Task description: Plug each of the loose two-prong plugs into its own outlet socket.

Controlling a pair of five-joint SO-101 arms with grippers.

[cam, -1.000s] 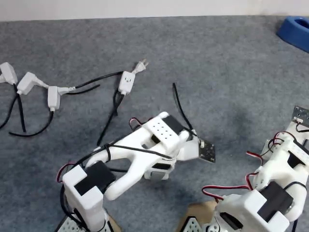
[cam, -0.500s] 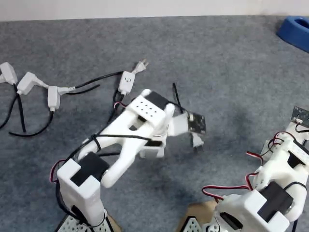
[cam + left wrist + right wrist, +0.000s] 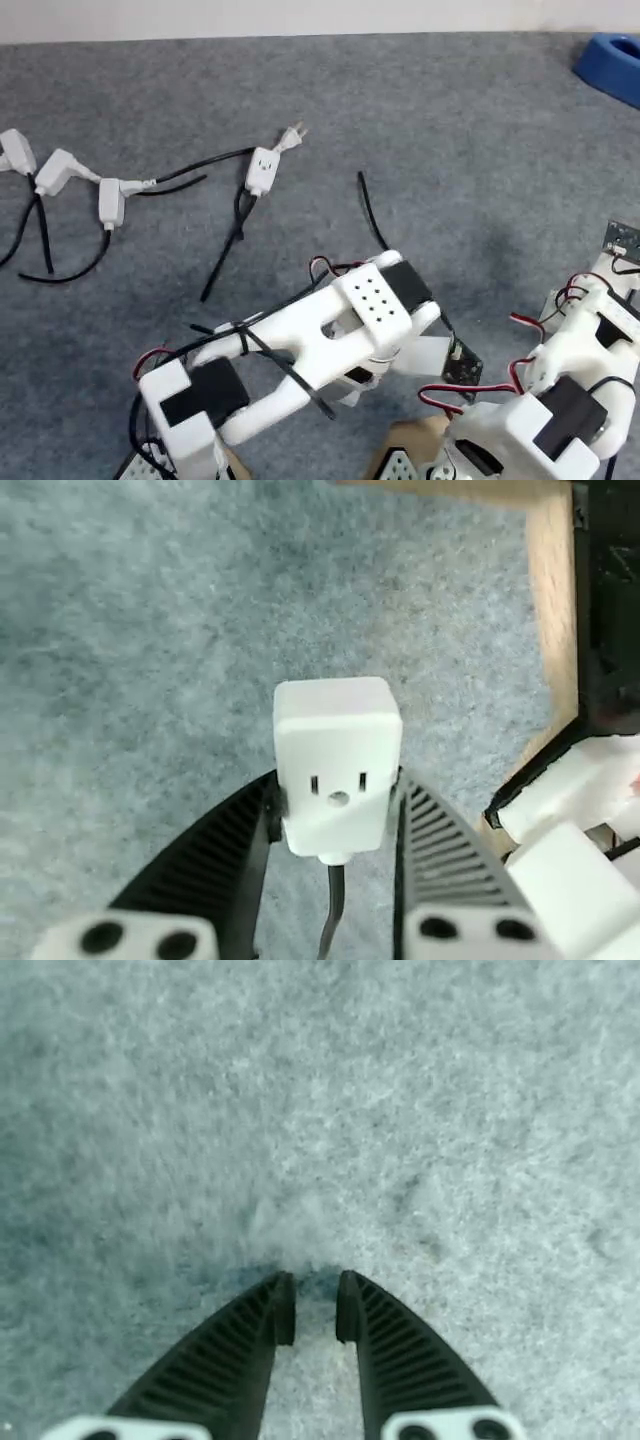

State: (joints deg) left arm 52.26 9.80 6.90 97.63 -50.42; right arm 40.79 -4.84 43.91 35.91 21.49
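My left gripper (image 3: 335, 798) is shut on a white outlet socket (image 3: 336, 742). The socket's slotted face points toward the wrist camera and its black cord (image 3: 330, 920) trails back between the fingers. In the high view the left arm (image 3: 370, 312) lies low over the near carpet beside the right arm's base, with the black cord (image 3: 372, 215) running out behind it. A second white socket (image 3: 260, 170) lies farther back with a loose two-prong plug (image 3: 292, 134) next to it. My right gripper (image 3: 315, 1310) hangs over bare grey carpet, its tips almost touching and holding nothing.
More white plugs and sockets (image 3: 108, 200) (image 3: 52, 172) on black cords lie at the far left. A blue bowl (image 3: 612, 58) sits at the back right corner. A wooden board edge (image 3: 552, 630) and the right arm (image 3: 560, 400) are close to my left gripper.
The left arm first swung back and left with the socket, then came forward and right to the near edge next to the right arm's base. The right arm stayed still.
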